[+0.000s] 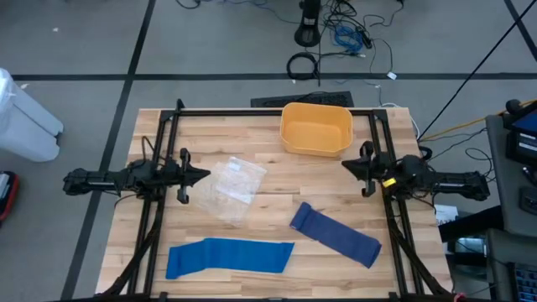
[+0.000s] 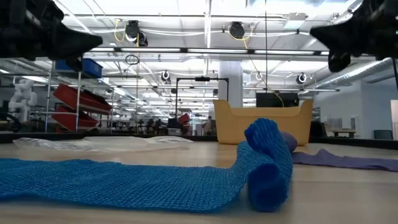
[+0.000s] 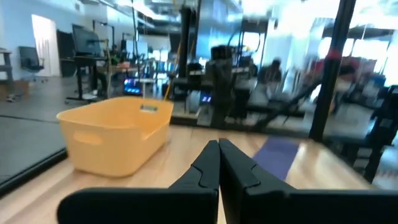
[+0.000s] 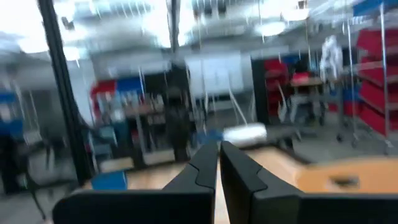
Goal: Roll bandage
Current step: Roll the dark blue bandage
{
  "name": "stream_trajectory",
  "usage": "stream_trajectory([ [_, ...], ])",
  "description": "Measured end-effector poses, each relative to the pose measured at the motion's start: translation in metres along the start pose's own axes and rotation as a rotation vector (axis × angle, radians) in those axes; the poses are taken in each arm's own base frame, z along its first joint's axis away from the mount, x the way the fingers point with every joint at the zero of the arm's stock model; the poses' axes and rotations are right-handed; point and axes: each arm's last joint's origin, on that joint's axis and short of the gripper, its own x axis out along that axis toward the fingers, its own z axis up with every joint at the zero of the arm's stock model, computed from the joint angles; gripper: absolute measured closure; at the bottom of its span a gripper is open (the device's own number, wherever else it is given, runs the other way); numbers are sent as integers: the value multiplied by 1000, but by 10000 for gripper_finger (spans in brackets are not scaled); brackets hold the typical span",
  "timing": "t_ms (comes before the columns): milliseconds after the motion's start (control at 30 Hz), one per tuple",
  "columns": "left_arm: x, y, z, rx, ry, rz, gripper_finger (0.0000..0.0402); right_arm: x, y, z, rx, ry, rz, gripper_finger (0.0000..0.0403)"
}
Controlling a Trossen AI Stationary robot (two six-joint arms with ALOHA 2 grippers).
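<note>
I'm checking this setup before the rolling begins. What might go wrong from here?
The bright blue bandage lies near the table's front edge, so a push toward that edge might slide it off. Its end is already bunched up in the low view, so a roll may start crooked. A clear plastic bag sits right beside the left gripper, whose fingers are shut; it could get dragged along. The right gripper waits shut by the yellow bin.
</note>
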Motion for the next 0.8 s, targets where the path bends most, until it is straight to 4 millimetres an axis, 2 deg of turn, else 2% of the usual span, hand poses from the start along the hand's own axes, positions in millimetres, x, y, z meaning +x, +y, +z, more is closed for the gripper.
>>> stream_trajectory([
  [100, 0, -1, 7, -87, -74, -10, 401, 1, 2, 4, 71, -40, 44, 396],
  [200, -1, -1, 12, -110, -129, -12, 401, 4, 5, 1, 139, 1, 83, 396],
  [333, -2, -1, 18, -57, -181, -19, 401, 11, 8, -4, 209, 42, 108, 396],
  [533, -2, -1, 21, 52, -219, -9, 401, 27, 13, 8, 220, -38, 108, 396],
  [667, -3, 1, 22, 112, -232, 80, 401, 49, 17, 17, 132, 34, 64, 396],
  [800, -2, 3, 20, 114, -207, 144, 401, 74, 19, 13, -9, 245, 12, 396],
])
